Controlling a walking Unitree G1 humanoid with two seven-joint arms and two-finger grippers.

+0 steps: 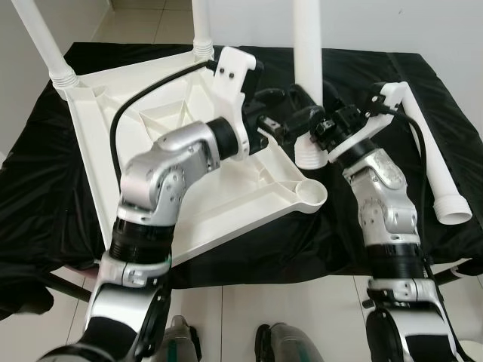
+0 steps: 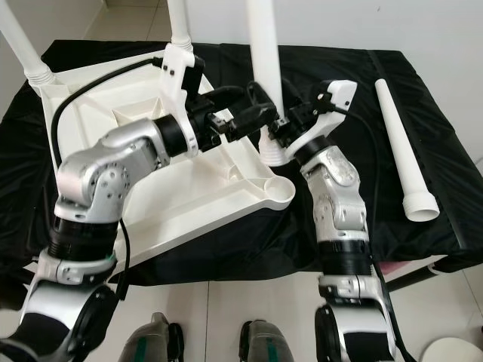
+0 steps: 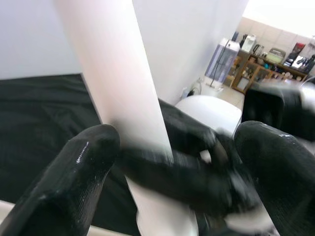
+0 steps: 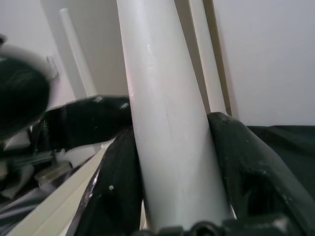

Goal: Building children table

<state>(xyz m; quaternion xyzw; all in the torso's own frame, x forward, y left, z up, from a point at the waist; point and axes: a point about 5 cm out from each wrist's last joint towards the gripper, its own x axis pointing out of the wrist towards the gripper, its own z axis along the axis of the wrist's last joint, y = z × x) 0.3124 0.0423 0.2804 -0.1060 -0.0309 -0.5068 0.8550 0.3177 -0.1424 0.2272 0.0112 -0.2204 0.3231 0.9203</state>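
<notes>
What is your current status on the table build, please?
Right gripper shut on upright leg. Left gripper beside it. Tabletop inverted. Spare leg lying aside.

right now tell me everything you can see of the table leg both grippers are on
The upright leg is a smooth white plastic-looking tube that flares to a ribbed collar at its foot. It stands near the tabletop's empty corner socket, not seated in it. The right gripper is clamped round it; the left gripper straddles it, fingers spread.

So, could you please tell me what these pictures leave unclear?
- Gripped part of the upright white plastic leg: both eye views, hidden by the right gripper and left gripper.
- Tops of all upright legs: cut off by the eye views' upper edge.
- Left gripper's fingers: blurred in the left wrist view.
- Shelf items: too small.
</notes>
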